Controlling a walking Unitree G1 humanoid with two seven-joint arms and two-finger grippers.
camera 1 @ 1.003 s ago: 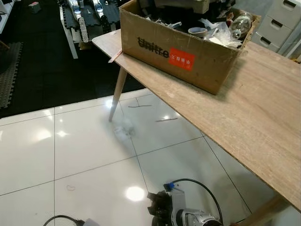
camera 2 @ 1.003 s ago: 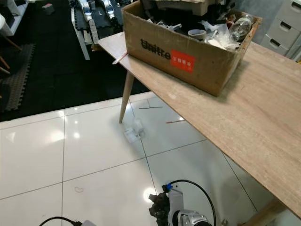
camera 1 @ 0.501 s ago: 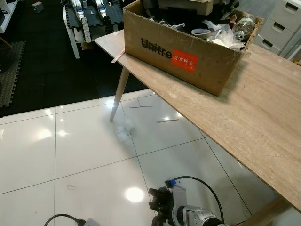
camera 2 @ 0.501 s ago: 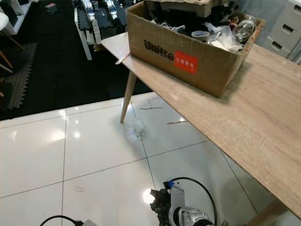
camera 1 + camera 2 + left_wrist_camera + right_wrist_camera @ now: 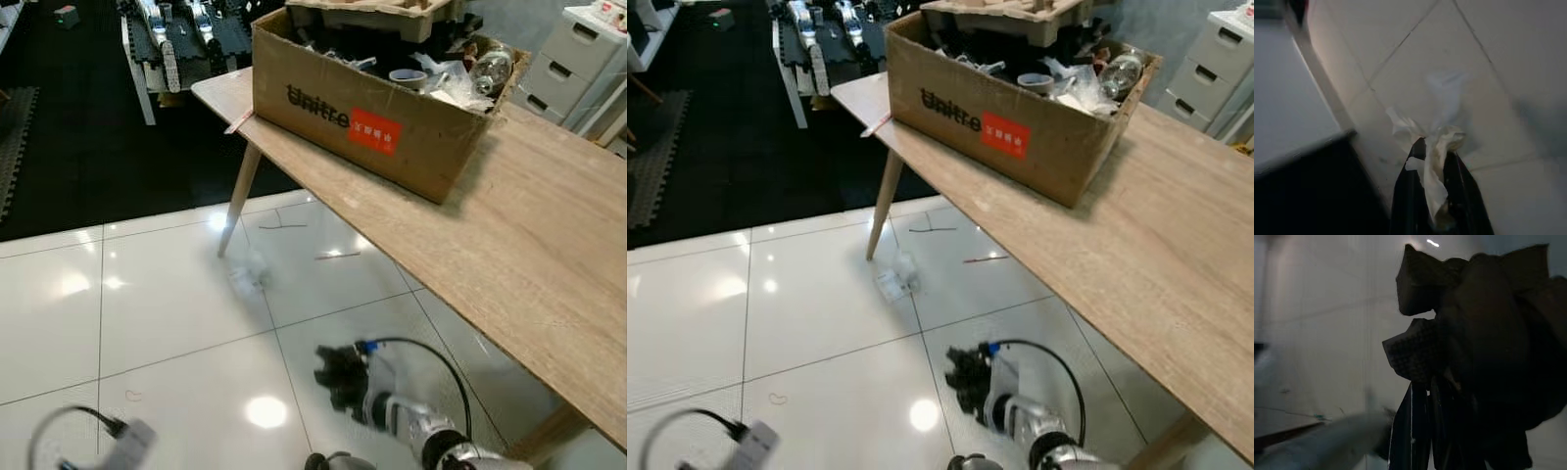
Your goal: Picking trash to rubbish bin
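left gripper (image 5: 1435,196) pinched on a crumpled white tissue (image 5: 1432,147), hanging low over the glossy white floor (image 5: 176,323); the wad bulges out past the fingertips, a loose tail trailing down between the two black fingers. right gripper (image 5: 1422,431) clamped on a dark crumpled piece of trash (image 5: 1484,347), black and foam-like, much bulkier than the fingers, with folded flaps sticking up. same dark lump (image 5: 341,370) seen from the head, low above the tiles beside the tabletop (image 5: 529,225).

tissue judged very light, soft, squashable, apt to slip free or tear if tugged; best pinched deep through the thickest part of the wad, not by the tail. dark piece judged light too, springy and floppy, likely to sag around a thin grip; best held at a dense fold near its middle.

on the tabletop, a cardboard box (image 5: 372,122) crammed with junk, plausibly the bin. on the floor near the table leg (image 5: 235,201), one more small pale scrap (image 5: 247,274), lying apart from both grippers.
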